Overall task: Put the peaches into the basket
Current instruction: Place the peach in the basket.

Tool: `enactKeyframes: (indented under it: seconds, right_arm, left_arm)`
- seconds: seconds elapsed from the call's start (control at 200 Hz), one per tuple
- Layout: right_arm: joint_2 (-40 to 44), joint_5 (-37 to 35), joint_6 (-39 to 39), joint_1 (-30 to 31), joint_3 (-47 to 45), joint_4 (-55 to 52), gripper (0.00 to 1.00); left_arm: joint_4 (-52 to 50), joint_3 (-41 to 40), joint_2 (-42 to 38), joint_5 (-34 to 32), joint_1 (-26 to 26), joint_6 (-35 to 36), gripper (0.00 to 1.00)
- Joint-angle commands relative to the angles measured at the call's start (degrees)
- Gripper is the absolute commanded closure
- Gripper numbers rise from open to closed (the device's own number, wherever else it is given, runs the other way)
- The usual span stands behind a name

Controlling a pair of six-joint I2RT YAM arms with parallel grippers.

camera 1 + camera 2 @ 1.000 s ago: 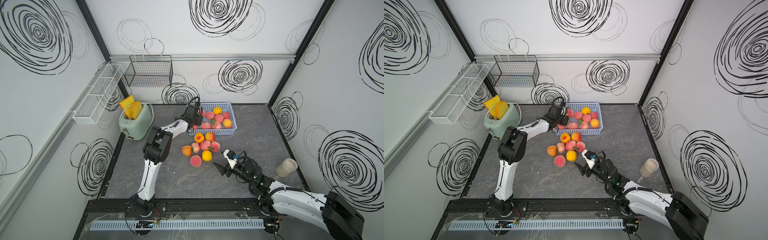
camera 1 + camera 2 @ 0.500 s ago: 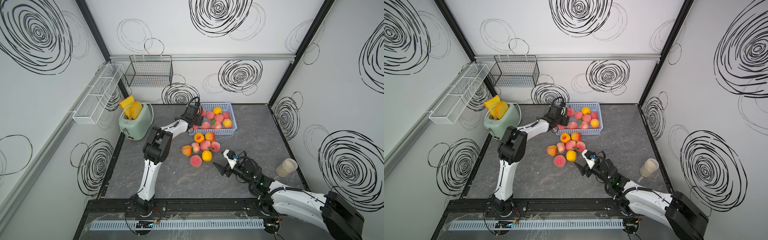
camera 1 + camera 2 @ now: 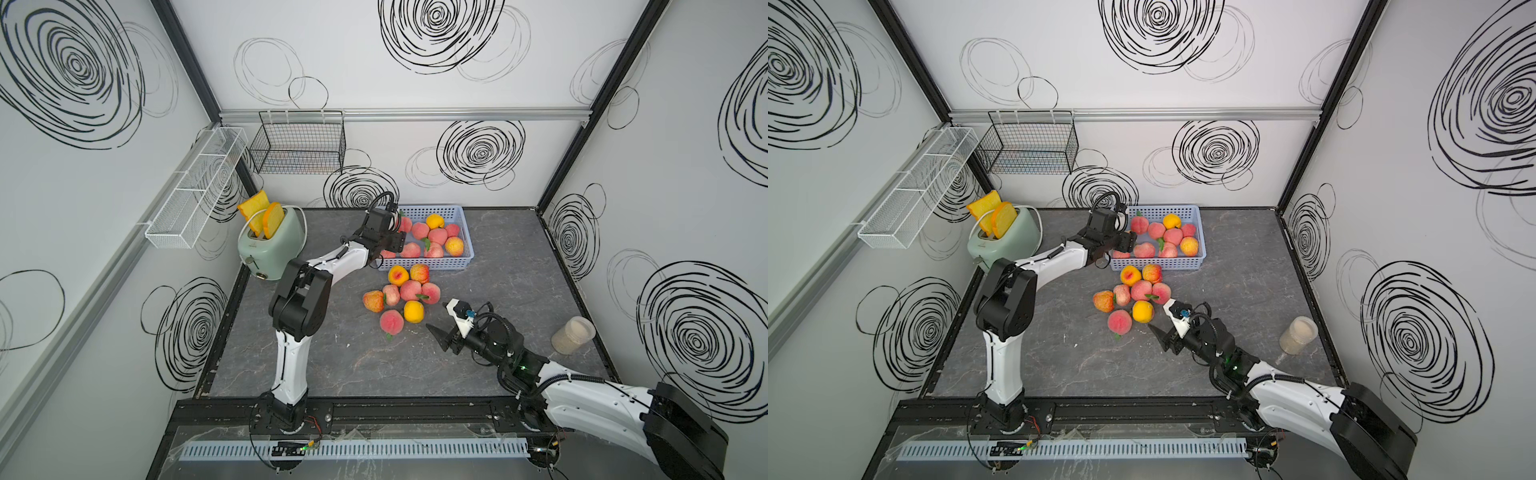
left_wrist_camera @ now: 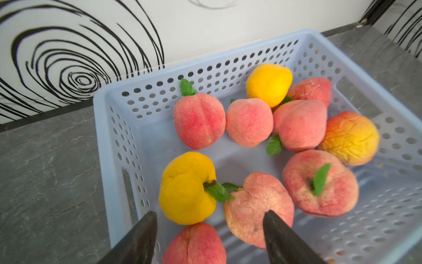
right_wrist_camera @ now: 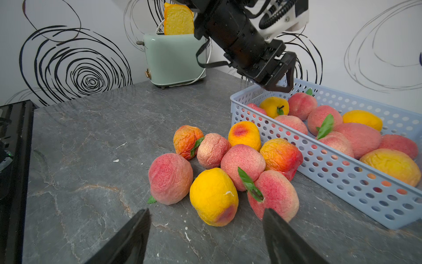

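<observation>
Peaches in basket [image 4: 249,122]: about ten, pink and yellow mixed, lying loose on the floor of the blue basket [image 3: 466,245].

Loose peaches [image 3: 399,295]: eight, in one tight cluster on the table [image 3: 332,357], just in front of the basket's near long wall. The two rearmost sit just beside that wall. I cannot tell from either top view whether they touch it.

Left gripper [image 4: 209,220]: above the basket's end nearest the toaster, pointing down into it. Jaws are apart with nothing gripped. A yellow peach [image 4: 187,187] and two pink ones lie on the basket floor under the tips.

Right gripper [image 5: 206,216]: low over the table on the side of the cluster away from the basket, facing the fruit. Jaws are spread wide and empty. The orange-yellow peach [image 5: 213,196] is nearest to it, with a pink one on either side. The whole cluster stands between this gripper and the basket.

Around:
- A mint toaster [image 3: 272,245] with two bread slices [image 3: 264,216] standing up in it is near the basket's short end, under the left arm's reach and apart from the fruit.
- A pale jar [image 3: 573,334] stands well apart from the basket, by the side wall.
- A black wire rack [image 3: 299,145] and a white mesh shelf [image 3: 189,199] hang on the back wall and the left side wall, in that order.
</observation>
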State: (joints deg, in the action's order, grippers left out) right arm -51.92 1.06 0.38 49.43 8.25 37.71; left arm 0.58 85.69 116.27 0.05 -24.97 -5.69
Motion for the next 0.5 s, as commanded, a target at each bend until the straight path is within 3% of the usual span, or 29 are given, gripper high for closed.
enactKeyframes:
  seconds: [0.0, 0.225, 0.495]
  right_arm:
    - [0.23, -1.14, -0.65, 0.40, 0.33, 0.87, 0.20]
    - [-0.41, -1.78, -0.59, 0.40, 0.60, 1.10, 0.19]
    - [-1.90, -3.64, 3.40, -1.08, 1.52, -0.69, 0.18]
  left_arm:
    - [3.89, -4.57, -6.99, 3.85, 0.02, -2.41, 0.23]
    - [3.33, -16.40, -19.16, 9.07, -0.15, -4.50, 0.23]
    - [-5.28, -26.09, -35.04, 15.22, -0.88, -4.12, 0.23]
